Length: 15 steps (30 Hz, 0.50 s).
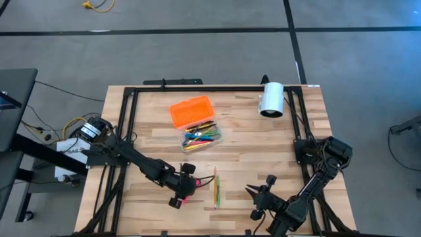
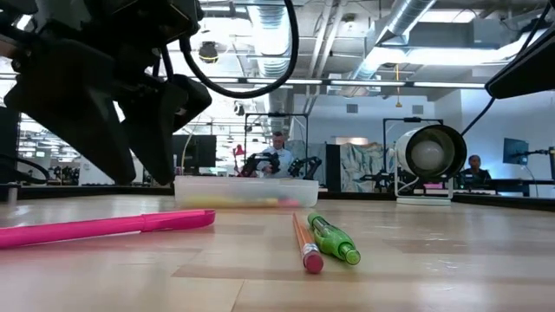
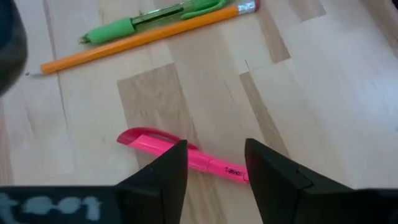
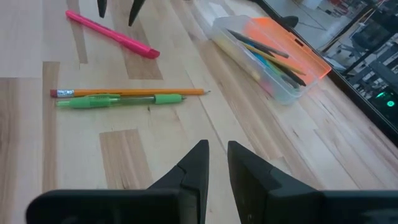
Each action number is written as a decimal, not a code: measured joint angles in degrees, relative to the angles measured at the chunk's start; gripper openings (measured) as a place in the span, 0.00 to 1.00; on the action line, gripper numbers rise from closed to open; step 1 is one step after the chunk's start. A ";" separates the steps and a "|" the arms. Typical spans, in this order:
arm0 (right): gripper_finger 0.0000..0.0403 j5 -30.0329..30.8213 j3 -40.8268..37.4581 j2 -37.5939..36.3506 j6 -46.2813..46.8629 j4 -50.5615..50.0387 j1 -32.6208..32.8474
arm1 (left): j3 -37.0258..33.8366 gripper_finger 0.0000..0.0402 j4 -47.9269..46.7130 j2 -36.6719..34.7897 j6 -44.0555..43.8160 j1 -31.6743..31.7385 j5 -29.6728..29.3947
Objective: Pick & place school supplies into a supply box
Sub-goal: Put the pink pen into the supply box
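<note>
A pink highlighter (image 3: 211, 163) lies flat on the table near the near edge. My left gripper (image 3: 214, 149) hangs open just above it, its barrel running lengthwise from one finger towards the other; in the low view the gripper (image 2: 130, 178) stands clear of the highlighter (image 2: 104, 227). To the right lie a yellow pencil (image 1: 214, 184) and a green pen (image 1: 218, 191), side by side. The supply box (image 1: 201, 136) sits mid-table, its clear base holding several pens and its orange lid (image 1: 192, 112) tipped open on the far side. My right gripper (image 4: 216, 149) waits near the near right edge, open by a narrow gap.
A white cylinder (image 1: 271, 99) lies on its side at the far right of the table. A black frame (image 1: 197, 88) runs along the table's far and side edges. Bare wood shows between the highlighter, the pencil (image 4: 130, 92) and the box (image 4: 267, 68).
</note>
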 joint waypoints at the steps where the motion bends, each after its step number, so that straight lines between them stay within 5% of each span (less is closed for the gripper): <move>1: 0.13 0.00 0.00 0.00 0.00 0.04 0.00 | 0.04 0.38 0.35 0.52 -1.01 -0.02 -0.33; 15: 0.13 -0.13 0.00 0.00 -1.07 1.19 0.00 | 0.09 0.39 -1.34 3.19 -11.17 -0.24 -1.68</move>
